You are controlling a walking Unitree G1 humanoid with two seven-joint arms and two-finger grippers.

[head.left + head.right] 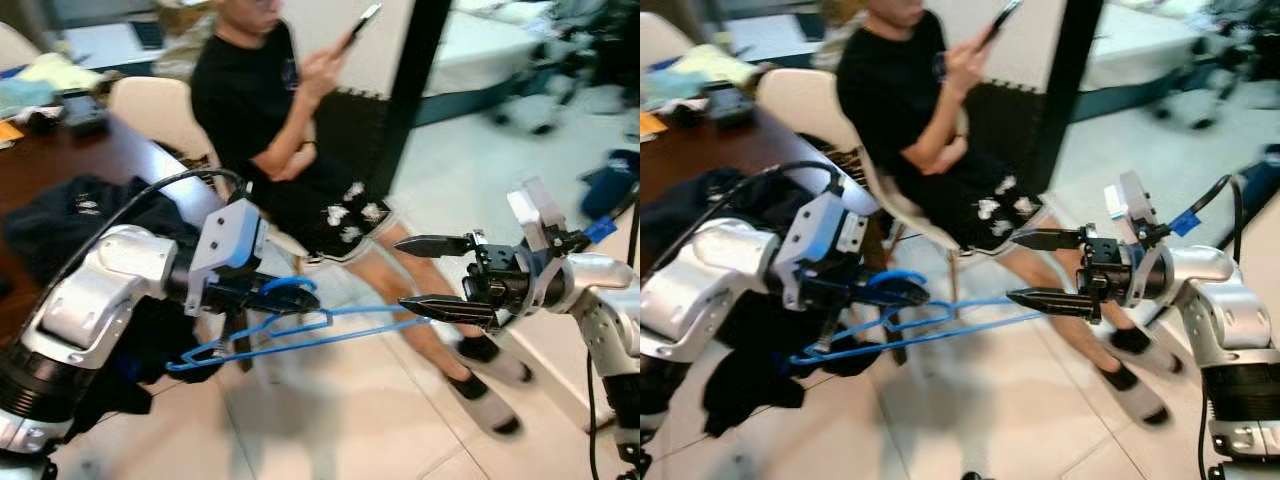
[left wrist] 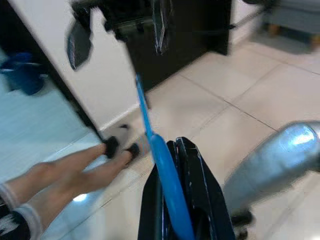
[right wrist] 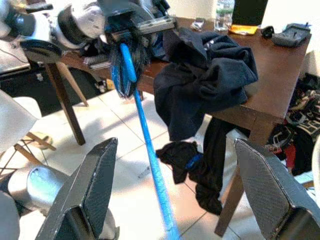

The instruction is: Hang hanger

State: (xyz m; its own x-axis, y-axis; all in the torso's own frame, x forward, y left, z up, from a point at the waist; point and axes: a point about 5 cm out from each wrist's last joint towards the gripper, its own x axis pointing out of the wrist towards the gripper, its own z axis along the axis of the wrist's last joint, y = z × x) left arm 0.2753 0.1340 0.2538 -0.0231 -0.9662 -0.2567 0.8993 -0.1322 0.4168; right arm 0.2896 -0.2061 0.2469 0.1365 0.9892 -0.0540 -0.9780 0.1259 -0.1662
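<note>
Your hanger [image 1: 290, 335] is blue and lies almost flat in the air between the two arms, above the tiled floor [image 1: 350, 420]. Its hook end is clenched in the left gripper [image 1: 285, 298], whose fingers are closed around the curved blue neck; the left wrist view shows the blue bar running straight out from between those black fingers. Held that way, by the hook end, the long shoulder points across toward your other arm, which looks like a set-up for a hand-over or a two-handed steadying.

The right gripper [image 1: 432, 275] is spread wide, one finger above the bar's far tip and one about level with it. In the right wrist view the bar passes between the two pads with a gap on each side, so nothing is grasped there yet. If you want the hook free for a rail, you would judge the right hand needs to close on that tip first.

Beside the left arm stands a dark wooden table [image 3: 280, 65] with black clothes [image 3: 205, 85] draped over its edge. A person [image 1: 290, 130] sits on a white chair [image 1: 160, 110] just beyond the hanger, legs stretched out near the right gripper, so mind your swing.
</note>
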